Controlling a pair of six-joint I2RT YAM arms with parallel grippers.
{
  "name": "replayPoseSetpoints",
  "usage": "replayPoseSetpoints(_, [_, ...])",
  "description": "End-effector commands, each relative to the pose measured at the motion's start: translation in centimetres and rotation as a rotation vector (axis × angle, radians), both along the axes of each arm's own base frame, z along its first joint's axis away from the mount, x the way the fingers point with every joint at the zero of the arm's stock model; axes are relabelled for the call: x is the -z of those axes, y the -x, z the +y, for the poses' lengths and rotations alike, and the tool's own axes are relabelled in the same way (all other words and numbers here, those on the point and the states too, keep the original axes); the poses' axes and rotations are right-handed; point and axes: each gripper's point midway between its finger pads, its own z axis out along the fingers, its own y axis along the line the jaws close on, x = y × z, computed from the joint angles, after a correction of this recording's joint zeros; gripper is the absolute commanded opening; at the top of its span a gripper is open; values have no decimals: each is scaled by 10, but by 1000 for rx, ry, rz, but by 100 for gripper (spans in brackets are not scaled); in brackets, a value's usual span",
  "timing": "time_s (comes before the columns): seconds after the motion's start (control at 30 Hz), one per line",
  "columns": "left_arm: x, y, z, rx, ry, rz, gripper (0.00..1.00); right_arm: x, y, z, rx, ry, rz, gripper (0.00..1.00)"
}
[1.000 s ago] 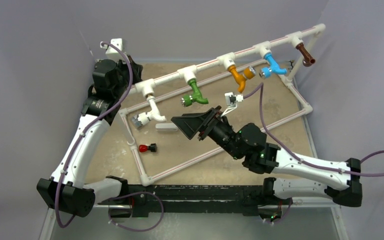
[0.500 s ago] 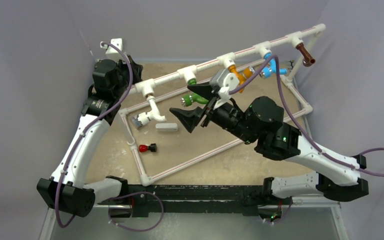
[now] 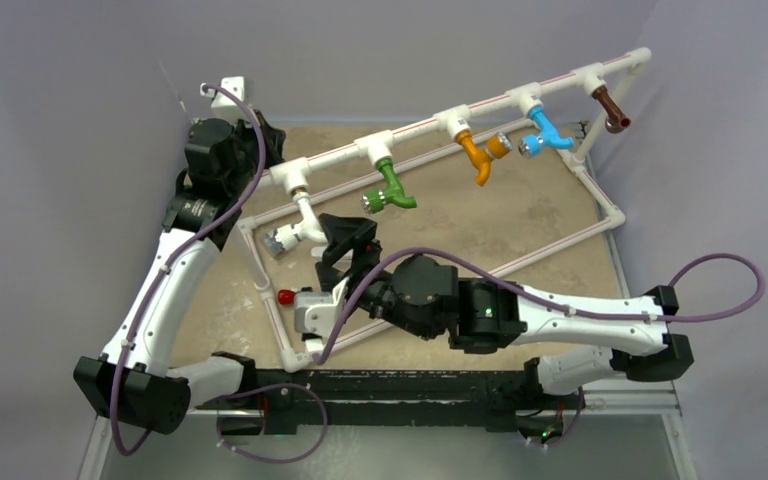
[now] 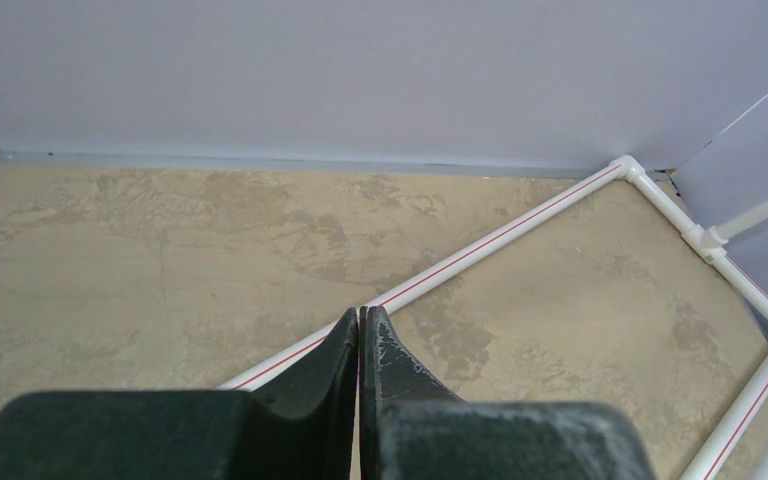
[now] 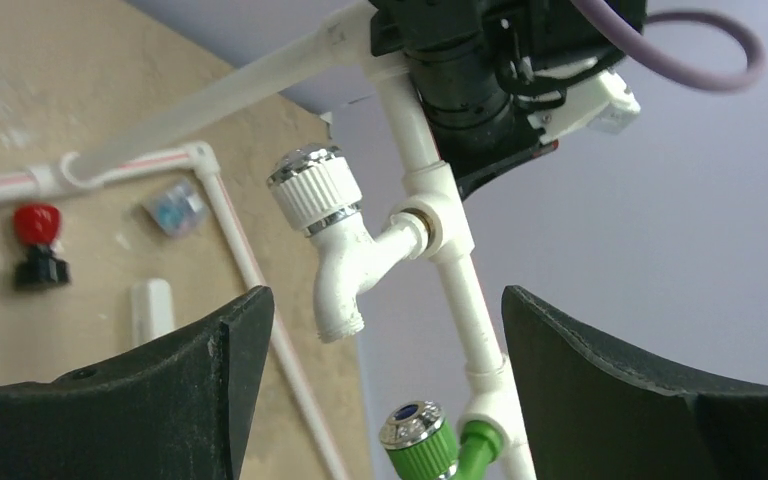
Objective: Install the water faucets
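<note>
Now right arm (image 3: 560,310) stretched left, gripper (image 5: 382,292) seemingly facing white faucet (image 5: 345,265).

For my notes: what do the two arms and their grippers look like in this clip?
The left arm and right arm have white shells, black joints and a looping purple cable each. The left gripper and right gripper have matte black, wedge-shaped fingers.

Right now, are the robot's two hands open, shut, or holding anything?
Left fingers: shut, holding nothing.
Right fingers: open, empty, facing the white faucet.
</note>
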Motion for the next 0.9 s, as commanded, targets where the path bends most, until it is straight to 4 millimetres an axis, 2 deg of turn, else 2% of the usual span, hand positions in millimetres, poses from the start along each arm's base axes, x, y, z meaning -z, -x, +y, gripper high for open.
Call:
replayPoseSetpoints(0.0, [66, 17, -5, 59, -35, 224, 0, -14, -3, 2, 58, 93, -260, 84])
replayPoseSetpoints(0.4, [65, 16, -4, 57, -32, 223, 0, 17, -16, 26, 194, 192, -555, 79])
replayPoseSetpoints(0.67, [66, 16, -5, 63, -29, 226, 0, 12, -40, 28, 326, 138, -610, 77])
replayPoseSetpoints(0.87, [66, 16, -5, 63, -29, 225, 0, 12, -51, 32, 343, 109, -598, 76])
